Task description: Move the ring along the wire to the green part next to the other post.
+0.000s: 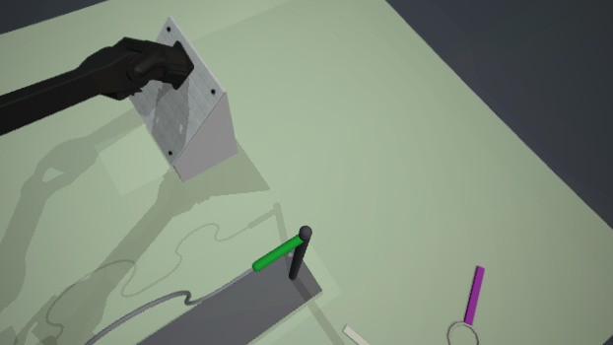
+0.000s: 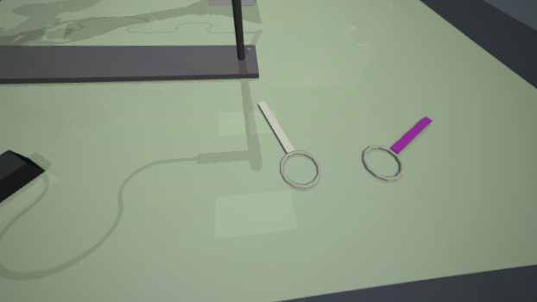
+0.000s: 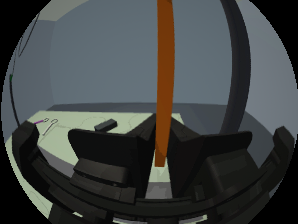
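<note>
My gripper [image 3: 160, 117] is shut on the orange handle [image 3: 165, 60], which stands upright between the fingers in the wrist view, its lower end just below the fingertips. The ring above it is out of view. A dark post [image 3: 242, 65] stands close on the right in the wrist view. The other post [image 1: 298, 258] [image 2: 238, 32] stands at the end of the base [image 1: 222, 315] [image 2: 129, 64], with the green part [image 1: 278, 253] [image 3: 11, 78] of the wire beside its top. The thin grey wire [image 1: 143, 309] [image 3: 30, 36] bends away from it. The gripper is outside the top and exterior views.
A ring with a white handle [image 2: 276, 128] [image 1: 357, 335] and one with a purple handle [image 2: 411, 135] [image 1: 474, 296] lie on the table. A black block [image 2: 17, 173] [image 3: 106, 125] lies there too. The arm [image 1: 74, 86] reaches out from its silver mount [image 1: 199, 91].
</note>
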